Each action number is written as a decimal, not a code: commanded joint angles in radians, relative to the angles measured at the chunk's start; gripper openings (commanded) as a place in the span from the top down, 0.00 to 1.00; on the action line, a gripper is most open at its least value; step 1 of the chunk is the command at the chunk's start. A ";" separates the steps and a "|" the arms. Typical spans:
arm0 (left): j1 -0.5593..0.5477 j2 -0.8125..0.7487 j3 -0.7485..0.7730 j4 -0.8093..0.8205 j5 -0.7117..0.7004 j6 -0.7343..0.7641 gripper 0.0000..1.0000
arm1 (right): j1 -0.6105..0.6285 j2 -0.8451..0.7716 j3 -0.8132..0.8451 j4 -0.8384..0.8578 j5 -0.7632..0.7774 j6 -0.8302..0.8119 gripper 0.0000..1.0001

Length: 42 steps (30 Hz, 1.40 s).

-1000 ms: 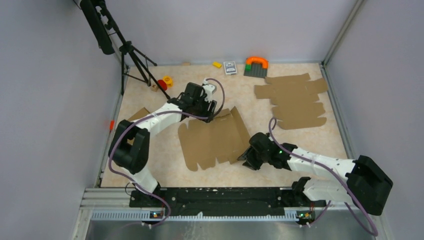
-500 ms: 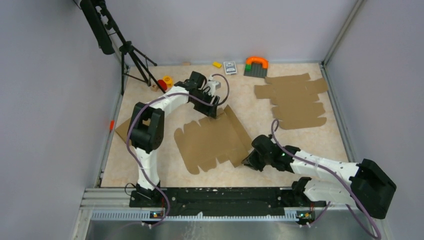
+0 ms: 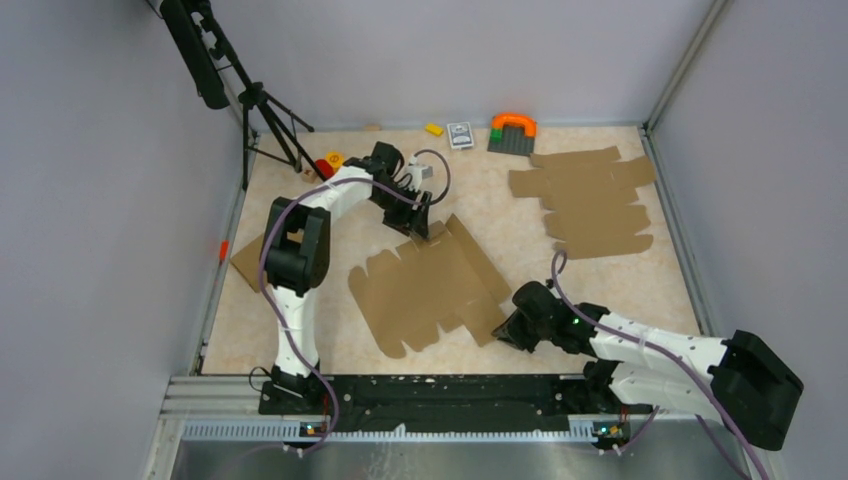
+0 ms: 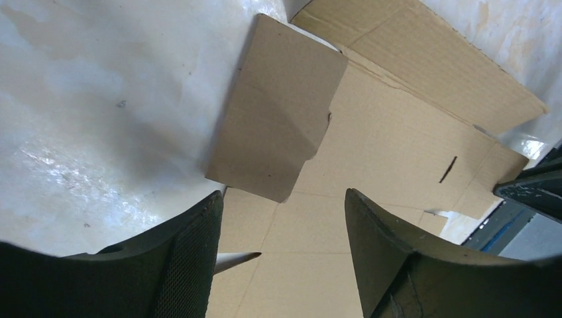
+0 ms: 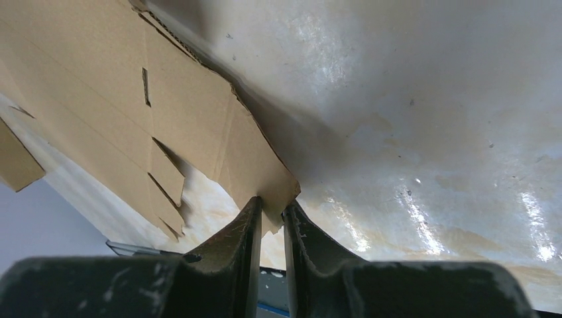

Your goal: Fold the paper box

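Top view first: the paper box [image 3: 425,285] is still an open sheet on the worktop [image 3: 620,290]. It lies well apart from the pile of spare sheets [image 3: 590,200], on that pile's left-arm side and a bit nearer the arm bases. Compared with a second ago it has slid and turned a little toward the bases. That's because the right tool [image 3: 505,328] has backed off that way with the sheet's pile-side near corner. The left arm's elbow has swung in, while the left tool [image 3: 424,222] has stayed at the sheet's far edge, roughly level with the pile.

Left wrist view: the left tool [image 4: 281,199] is spread wide with nothing in it. One flap [image 4: 275,112] of the box [image 4: 397,132] is sticking up just ahead of the fingers (can't tell if it's touching them).

Right wrist view: the right tool [image 5: 272,212] is pinched narrow on a corner tab of the box [image 5: 185,106], lifting that edge slightly.

So my guess is this was repositioning, not folding. No wall is standing yet, and that flap looks like the first fold.
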 commanded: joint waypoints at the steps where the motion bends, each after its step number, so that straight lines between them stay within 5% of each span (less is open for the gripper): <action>1: 0.011 -0.010 0.010 -0.033 0.075 -0.006 0.31 | -0.007 -0.012 -0.011 -0.012 0.032 -0.004 0.83; 12: 0.012 0.017 0.021 -0.008 0.154 -0.080 0.36 | -0.007 -0.006 -0.005 -0.003 0.031 -0.017 0.84; 21: 0.009 -0.061 -0.073 0.075 -0.017 -0.221 0.33 | -0.006 -0.013 -0.008 0.000 0.034 -0.024 0.84; 34: -0.073 -0.021 0.027 0.036 -0.309 -0.122 0.29 | -0.006 -0.022 -0.012 0.008 0.037 -0.040 0.84; 42: -0.154 -0.145 -0.102 0.169 -0.398 0.022 0.30 | -0.007 -0.025 -0.018 0.020 0.035 -0.044 0.83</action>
